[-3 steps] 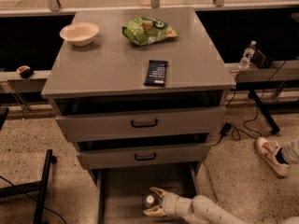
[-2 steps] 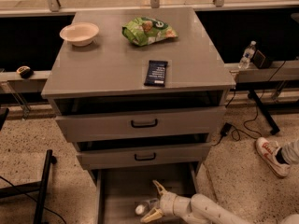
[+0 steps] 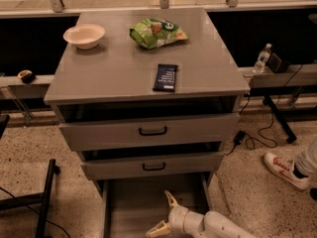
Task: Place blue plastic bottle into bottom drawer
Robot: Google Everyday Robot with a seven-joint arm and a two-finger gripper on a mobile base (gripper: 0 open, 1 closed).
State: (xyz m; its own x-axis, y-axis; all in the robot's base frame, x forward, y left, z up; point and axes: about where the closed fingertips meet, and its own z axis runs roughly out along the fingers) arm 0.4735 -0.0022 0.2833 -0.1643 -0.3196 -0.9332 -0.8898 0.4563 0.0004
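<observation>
The bottom drawer (image 3: pixel 130 200) is pulled open under the grey cabinet and shows a plain grey floor. My gripper (image 3: pixel 164 214) is over the drawer's front part at the lower edge of the camera view, its arm coming in from the lower right. Its two cream fingers (image 3: pixel 171 199) are spread wide apart with nothing between them. The blue plastic bottle is not in view; the part of the drawer below the gripper is cut off by the frame edge.
On the cabinet top are a white bowl (image 3: pixel 84 35), a green snack bag (image 3: pixel 157 32) and a dark flat packet (image 3: pixel 166 77). The two upper drawers (image 3: pixel 152 131) stand slightly open. A small water bottle (image 3: pixel 261 58) is on the right ledge. A person's shoe (image 3: pixel 285 170) is at right, a black stand leg (image 3: pixel 44 197) at left.
The gripper's fingers have spread slightly, from almost wide open around a white-capped object to wide open. That object slid left out of the jaws and no longer shows.
</observation>
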